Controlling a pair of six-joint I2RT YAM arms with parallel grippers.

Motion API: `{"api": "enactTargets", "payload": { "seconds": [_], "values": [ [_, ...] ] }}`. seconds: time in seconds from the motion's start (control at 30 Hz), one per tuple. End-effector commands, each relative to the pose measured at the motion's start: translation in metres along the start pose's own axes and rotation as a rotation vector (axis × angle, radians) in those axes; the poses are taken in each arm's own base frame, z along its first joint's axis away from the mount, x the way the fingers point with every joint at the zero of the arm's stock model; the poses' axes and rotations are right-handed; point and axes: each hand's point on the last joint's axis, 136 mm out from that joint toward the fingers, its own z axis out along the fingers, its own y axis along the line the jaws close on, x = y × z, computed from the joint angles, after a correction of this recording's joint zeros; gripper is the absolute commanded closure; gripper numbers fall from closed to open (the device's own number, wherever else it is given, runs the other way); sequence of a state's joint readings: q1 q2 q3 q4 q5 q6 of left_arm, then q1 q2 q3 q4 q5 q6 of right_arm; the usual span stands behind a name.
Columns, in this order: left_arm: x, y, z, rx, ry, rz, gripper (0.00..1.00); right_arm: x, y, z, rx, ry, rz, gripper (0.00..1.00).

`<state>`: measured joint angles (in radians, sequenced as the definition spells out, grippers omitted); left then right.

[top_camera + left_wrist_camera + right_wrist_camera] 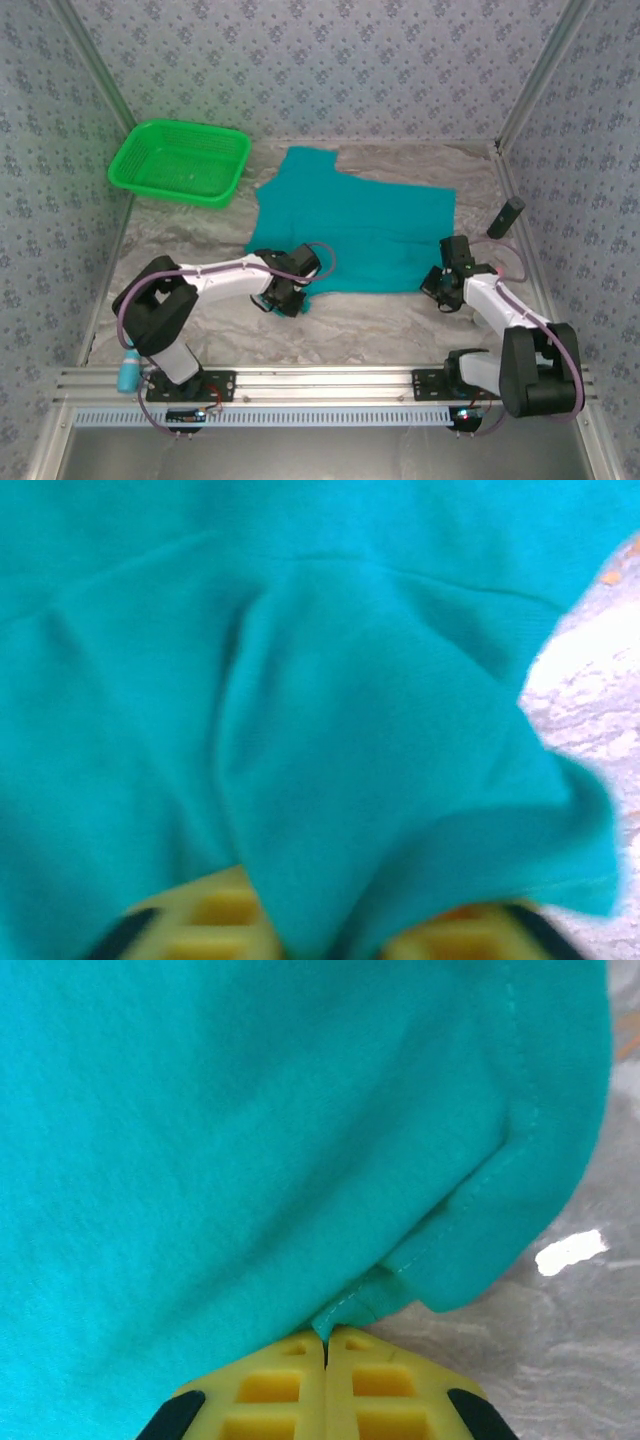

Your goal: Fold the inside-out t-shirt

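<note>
The teal t-shirt (352,222) lies spread flat in the middle of the table, one sleeve pointing to the far side. My left gripper (287,296) is at its near-left corner. In the left wrist view a ridge of the t-shirt (330,680) runs down between the yellow fingers (205,920), and the gripper (330,932) is still closing on it, though the view is blurred. My right gripper (440,284) is at the near-right corner. In the right wrist view the gripper (325,1338) has its jaws pressed together on the stitched hem of the t-shirt (250,1140).
A bright green mesh basket (180,161) stands at the far left. A black cylinder (506,217) leans by the right wall. The table (380,325) is covered in crinkled grey sheet, bare along the near edge. Patterned walls close in on three sides.
</note>
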<state>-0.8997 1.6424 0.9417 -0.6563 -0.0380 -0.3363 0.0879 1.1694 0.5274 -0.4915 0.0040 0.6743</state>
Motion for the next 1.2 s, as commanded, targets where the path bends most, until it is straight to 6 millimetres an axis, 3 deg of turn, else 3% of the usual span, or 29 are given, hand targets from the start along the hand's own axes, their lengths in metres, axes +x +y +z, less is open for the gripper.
{"api": "enactTargets", "payload": {
  "seconds": [0.0,0.2,0.3,0.4,0.5,0.63,0.83,0.87,0.9,0.93,1.17],
  "values": [
    [0.007,0.008,-0.026,-0.041,0.018,0.04,1.0,-0.018,-0.011,-0.03,0.09,-0.104,0.014,1.0],
    [0.014,0.01,-0.096,0.04,-0.061,0.063,1.0,-0.026,-0.018,-0.082,0.186,-0.171,-0.017,1.0],
    [0.023,0.007,-0.119,0.129,-0.056,0.008,1.0,-0.032,-0.009,-0.108,0.216,-0.209,-0.09,1.0],
    [0.033,-0.001,-0.129,0.228,-0.017,-0.017,1.0,-0.041,-0.007,-0.126,0.331,-0.28,-0.204,1.0],
    [0.038,0.001,-0.124,0.245,0.038,-0.043,1.0,-0.034,-0.015,-0.118,0.418,-0.212,-0.23,1.0],
    [0.041,0.002,-0.122,0.249,0.073,-0.048,0.99,-0.034,-0.014,-0.116,0.405,-0.191,-0.242,1.0],
    [0.053,-0.001,-0.12,0.27,0.136,-0.051,0.84,-0.025,-0.019,-0.124,0.294,-0.134,-0.165,0.99],
    [0.057,-0.002,-0.118,0.273,0.16,-0.055,0.82,-0.018,-0.02,-0.121,0.251,-0.103,-0.129,0.92],
    [0.061,-0.002,-0.115,0.273,0.177,-0.06,0.79,-0.011,-0.02,-0.116,0.211,-0.07,-0.085,0.76],
    [0.062,-0.002,-0.114,0.273,0.182,-0.066,0.75,-0.004,-0.02,-0.113,0.181,-0.041,-0.054,0.7],
    [0.044,0.002,-0.133,0.33,0.056,-0.129,0.5,0.004,-0.026,-0.107,0.152,-0.031,0.022,0.6]
  ]
}}
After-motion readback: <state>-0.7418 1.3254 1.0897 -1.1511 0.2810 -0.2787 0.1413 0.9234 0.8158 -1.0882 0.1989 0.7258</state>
